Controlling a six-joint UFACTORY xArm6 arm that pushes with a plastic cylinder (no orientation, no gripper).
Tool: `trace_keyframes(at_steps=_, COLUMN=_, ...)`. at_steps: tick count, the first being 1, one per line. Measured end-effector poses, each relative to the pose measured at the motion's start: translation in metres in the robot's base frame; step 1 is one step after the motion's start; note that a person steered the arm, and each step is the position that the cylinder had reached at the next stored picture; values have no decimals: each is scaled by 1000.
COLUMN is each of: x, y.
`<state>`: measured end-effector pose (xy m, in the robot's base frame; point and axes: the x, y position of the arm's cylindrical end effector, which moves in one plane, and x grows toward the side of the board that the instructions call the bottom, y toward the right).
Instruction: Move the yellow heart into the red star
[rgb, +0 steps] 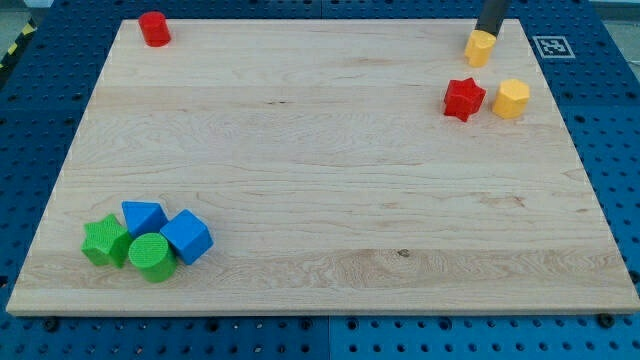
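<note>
My tip (487, 33) sits at the view's top right, touching or just behind the yellow heart (480, 47) on its upper side; exact contact pt is hidden by the block itself. The tool is a plain rod w/ nothing to open or close, so no jaw state to report. Yellow heart lies near the table (330, 150) top edge, above and slightly right of the red star (464, 99), the two apart w/ bare wood between. A yellow hexagon-ish block (511, 99) stands just beside the star on its right, not touching as far as I can tell. Judgement: heart looks like a small, light, rigid block that'll slide easily on smooth wood but can spin if pushed off-centre, esp. w/ its lobed outline. Best contact is the middle of its far side, pushing down-view and a bit left toward the star. Risk: a skewed push sends it into the yellow hexagon instead. Elsewhere, well apart: red cylinder (154, 29) top left; green star (105, 242), blue triangle (143, 216), green cylinder (151, 257), blue cube (187, 237) clustered bottom left.
</note>
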<state>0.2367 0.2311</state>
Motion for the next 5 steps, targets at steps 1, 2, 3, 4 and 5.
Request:
trace_keyframes(at_steps=1, x=21, y=-4)
trace_keyframes(at_steps=2, x=49, y=-4)
trace_keyframes(at_steps=3, x=64, y=-11)
trace_keyframes(at_steps=4, x=64, y=-26)
trace_keyframes(at_steps=5, x=44, y=-77)
